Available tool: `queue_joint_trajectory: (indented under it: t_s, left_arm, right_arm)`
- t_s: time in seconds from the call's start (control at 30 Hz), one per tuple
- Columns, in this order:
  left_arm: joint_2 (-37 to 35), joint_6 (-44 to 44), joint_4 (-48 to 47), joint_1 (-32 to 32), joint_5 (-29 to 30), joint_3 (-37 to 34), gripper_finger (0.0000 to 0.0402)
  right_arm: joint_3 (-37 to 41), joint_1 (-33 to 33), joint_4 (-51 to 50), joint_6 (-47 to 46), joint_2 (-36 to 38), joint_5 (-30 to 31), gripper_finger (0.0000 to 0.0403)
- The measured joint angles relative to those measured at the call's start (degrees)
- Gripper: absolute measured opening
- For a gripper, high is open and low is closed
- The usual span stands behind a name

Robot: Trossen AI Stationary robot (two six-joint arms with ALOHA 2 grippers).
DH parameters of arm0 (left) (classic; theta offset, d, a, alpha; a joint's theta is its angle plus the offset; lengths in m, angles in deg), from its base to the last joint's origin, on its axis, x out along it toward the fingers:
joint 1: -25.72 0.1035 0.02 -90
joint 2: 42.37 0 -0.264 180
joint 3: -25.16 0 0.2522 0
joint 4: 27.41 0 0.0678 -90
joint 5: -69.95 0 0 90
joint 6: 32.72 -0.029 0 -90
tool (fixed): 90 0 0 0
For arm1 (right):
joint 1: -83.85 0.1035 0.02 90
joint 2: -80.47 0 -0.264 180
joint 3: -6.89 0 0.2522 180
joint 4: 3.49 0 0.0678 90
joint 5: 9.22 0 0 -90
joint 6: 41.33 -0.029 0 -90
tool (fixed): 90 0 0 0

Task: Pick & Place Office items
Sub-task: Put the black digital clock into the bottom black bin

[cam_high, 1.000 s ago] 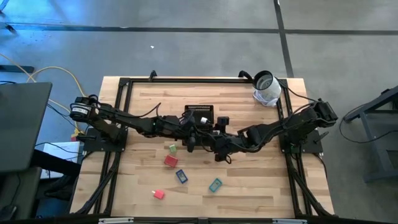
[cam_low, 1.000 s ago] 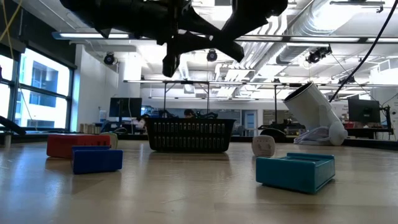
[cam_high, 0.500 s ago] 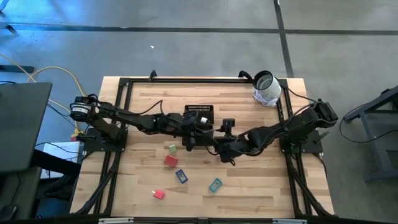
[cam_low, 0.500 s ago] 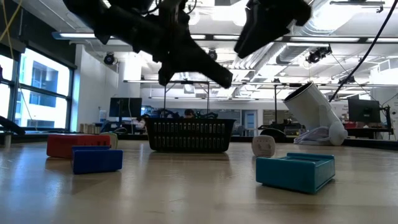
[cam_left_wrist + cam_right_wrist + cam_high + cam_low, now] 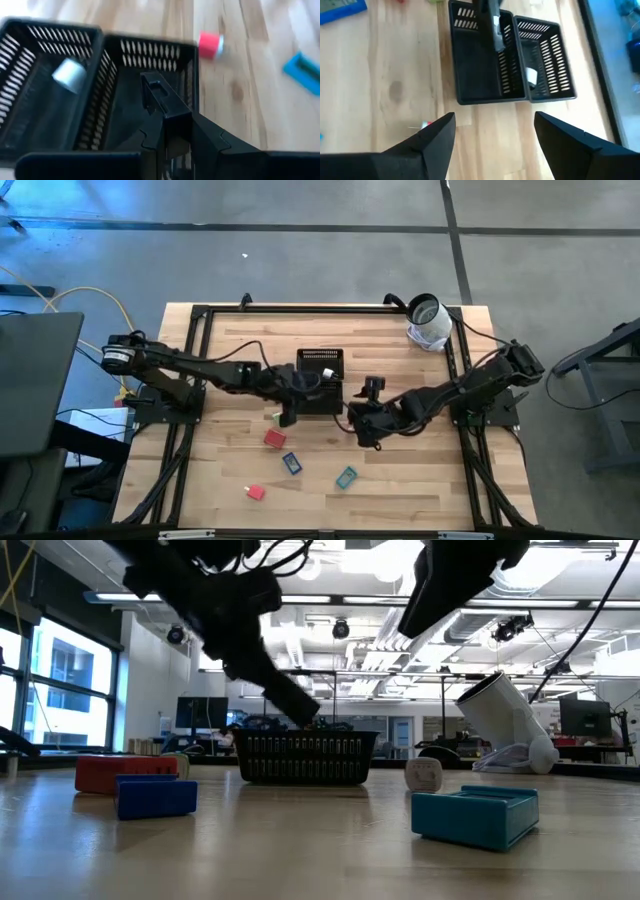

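My left gripper point(image 5: 300, 398) hangs over the black mesh tray point(image 5: 320, 363), shut on a small black piece point(image 5: 162, 97); in the low view it slants down toward the tray point(image 5: 305, 758). My right gripper point(image 5: 492, 132) is open above bare wood near the tray, with nothing between its fingers. On the table lie a green piece point(image 5: 277, 418), a red one point(image 5: 274, 439), a blue one point(image 5: 292, 464), a teal one point(image 5: 346, 477) and a red-and-white one point(image 5: 254, 492). A pale piece point(image 5: 70, 75) lies in the tray's other compartment. My left gripper pinches the black piece's near end point(image 5: 170, 122) between its two fingertips. The fingers slant down from the table's left side. The piece sticks out past the fingertips, lifted clear over one tray compartment point(image 5: 130, 110).
A white-and-grey roll point(image 5: 428, 320) leans at the far right corner. A small white cube point(image 5: 424, 774) sits right of the tray in the low view. Black frame rails point(image 5: 190, 380) run along both table sides. Bare wood lies along the near edge.
My left gripper has sunk toward the tray with the black piece, rolling and tipping from pointing steeply down to a shallower slant. My right gripper has drawn slightly toward the table's right edge and turned, still open.
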Motion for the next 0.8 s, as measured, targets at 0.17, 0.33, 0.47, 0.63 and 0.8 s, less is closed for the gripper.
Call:
queue_joint_trajectory:
  t_s: [0.17, 0.33, 0.47, 0.63, 0.8]
  left_arm:
    - [0.0, -1.2, -2.3, -0.4, 0.0, 0.0, 0.0061]
    - [0.0, -3.5, -2.1, 0.1, 0.0, 0.0, 0.0061]
    - [0.0, -3.6, -2.1, 1.9, -1.6, 0.0, 0.0061]
    - [2.1, -3.5, -1.9, 4.6, -7.1, 0.0, 0.0061]
    - [4.1, -3.5, -1.4, 5.4, -9.1, 0.0, 0.0061]
  right_arm:
    - [0.0, -1.0, 0.5, -1.6, 0.0, -2.9, 0.0258]
    - [0.0, -1.1, 1.8, -2.0, 0.0, -4.5, 0.0258]
    - [0.0, -1.1, 4.3, -1.6, 0.0, -7.1, 0.0258]
    - [0.0, -1.1, 4.7, -1.4, 0.0, -7.6, 0.0258]
    - [0.0, -1.1, 5.1, -0.6, 0.0, -7.6, 0.0258]
